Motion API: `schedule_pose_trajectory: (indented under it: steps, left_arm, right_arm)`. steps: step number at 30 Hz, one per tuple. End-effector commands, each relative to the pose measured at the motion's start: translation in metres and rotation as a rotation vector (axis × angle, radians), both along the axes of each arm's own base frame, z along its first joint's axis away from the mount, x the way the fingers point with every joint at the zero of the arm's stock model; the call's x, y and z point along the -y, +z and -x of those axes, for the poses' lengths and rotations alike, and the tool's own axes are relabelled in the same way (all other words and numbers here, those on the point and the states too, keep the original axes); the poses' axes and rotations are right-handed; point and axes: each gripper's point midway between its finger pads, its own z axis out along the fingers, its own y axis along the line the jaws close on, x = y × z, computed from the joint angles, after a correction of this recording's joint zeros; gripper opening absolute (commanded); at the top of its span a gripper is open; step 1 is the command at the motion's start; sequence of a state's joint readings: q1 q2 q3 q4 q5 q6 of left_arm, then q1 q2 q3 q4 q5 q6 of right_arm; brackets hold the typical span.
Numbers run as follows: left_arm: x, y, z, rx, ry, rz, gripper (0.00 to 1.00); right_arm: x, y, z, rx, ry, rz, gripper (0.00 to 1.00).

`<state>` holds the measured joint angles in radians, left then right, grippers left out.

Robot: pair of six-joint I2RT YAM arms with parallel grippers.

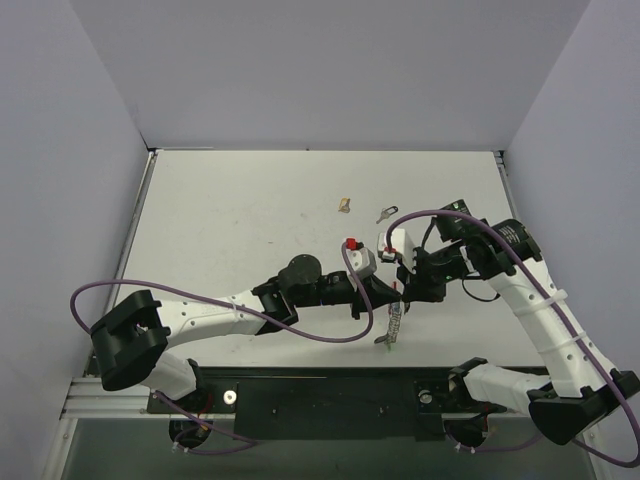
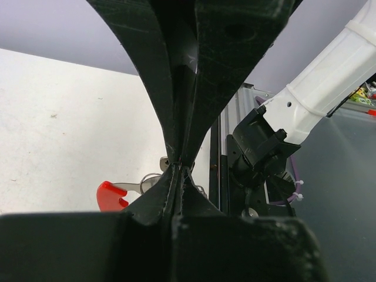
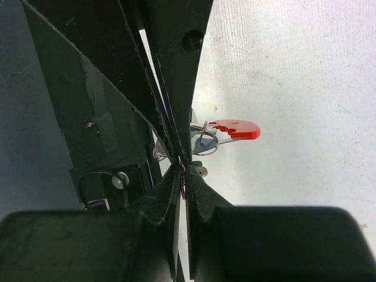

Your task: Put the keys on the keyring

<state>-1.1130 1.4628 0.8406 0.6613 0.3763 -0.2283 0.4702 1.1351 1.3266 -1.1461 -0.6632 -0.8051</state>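
Note:
The keyring hangs between my two grippers near the table's front edge, its silver part dangling below them. My left gripper is shut on it. In the left wrist view the red tag and thin ring stick out to the left of the jaws. My right gripper meets it from the right and is shut on a thin part of the bunch. The red tag, ring and a blue piece show just beyond its tips. One lone key lies on the table further back.
A small tan scrap lies on the white table left of the lone key. The black front rail runs just below the grippers. Purple cables loop from both arms. Grey walls close in the table on three sides.

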Motion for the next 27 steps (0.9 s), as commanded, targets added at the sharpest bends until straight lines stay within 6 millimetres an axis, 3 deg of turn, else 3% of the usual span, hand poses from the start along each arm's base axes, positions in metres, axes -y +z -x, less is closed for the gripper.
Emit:
schedule_pose_trajectory:
  steps: [1, 2, 3, 4, 5, 7, 10, 16, 27]
  left_arm:
    - [-0.003, 0.042, 0.002, 0.041, 0.008, 0.125, 0.0]
    - [-0.007, 0.054, 0.002, 0.045, 0.016, 0.167, 0.0]
    - [-0.01, 0.052, 0.0, 0.036, 0.038, 0.176, 0.0]
    - [-0.013, 0.062, 0.001, 0.035, 0.043, 0.217, 0.0]
    - [-0.017, 0.06, 0.001, 0.012, 0.054, 0.228, 0.0]
    - [-0.023, 0.068, 0.001, -0.008, 0.071, 0.282, 0.0]
    - [-0.033, 0.08, -0.001, -0.032, 0.099, 0.363, 0.0]
    - [-0.042, 0.081, -0.01, -0.103, 0.171, 0.405, 0.0]
    - [-0.034, 0.075, -0.021, -0.198, 0.267, 0.366, 0.0]
  right_arm:
    - [-0.006, 0.008, 0.009, -0.026, -0.008, -0.08, 0.01]
    - [-0.007, 0.012, 0.01, -0.036, -0.019, -0.119, 0.03]
    - [-0.008, 0.014, 0.011, -0.044, -0.025, -0.139, 0.15]
    - [-0.009, 0.02, 0.012, -0.052, -0.035, -0.187, 0.21]
    - [-0.009, 0.021, 0.012, -0.058, -0.04, -0.206, 0.28]
    - [-0.009, 0.03, 0.012, -0.054, -0.061, -0.261, 0.32]
    - [-0.009, 0.038, 0.011, -0.047, -0.09, -0.315, 0.35]
    - [-0.014, 0.044, 0.006, -0.052, -0.131, -0.391, 0.38]
    - [-0.023, 0.052, -0.028, -0.023, -0.311, -0.416, 0.42]
